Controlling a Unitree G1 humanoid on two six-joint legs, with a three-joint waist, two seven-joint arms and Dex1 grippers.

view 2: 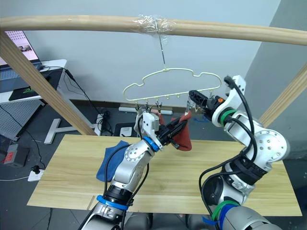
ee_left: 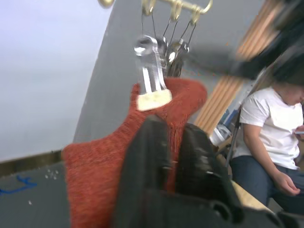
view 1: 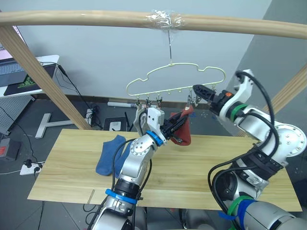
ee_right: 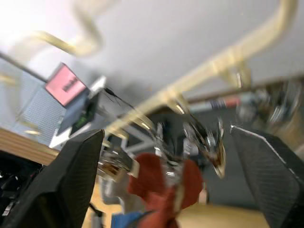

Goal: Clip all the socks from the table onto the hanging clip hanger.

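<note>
My left gripper point(view 1: 178, 125) pinches a rust-red sock point(view 1: 184, 130) hanging lengthwise, its top just under the clip hanger point(view 1: 177, 79) clips, where my spread right gripper point(view 1: 196, 91) waits.

Hanger point(view 1: 175, 76) hangs by its hook from the bar point(view 1: 96, 20), above the far edge of the tabletop point(view 1: 192, 172). Clips point(view 1: 148, 101) hang in a row under the hanger. Left gripper point(view 1: 178, 123) sits below the hanger's middle, pinching a sock point(view 1: 184, 132) raised over the tabletop; sock top touches a clip point(ee_left: 151, 71). Right gripper point(view 1: 197, 91) sits to the right of the sock, beside the right-hand clips, fingers apart. Two socks point(view 1: 111, 153) lie on the tabletop's left part, left of the left arm.
</note>
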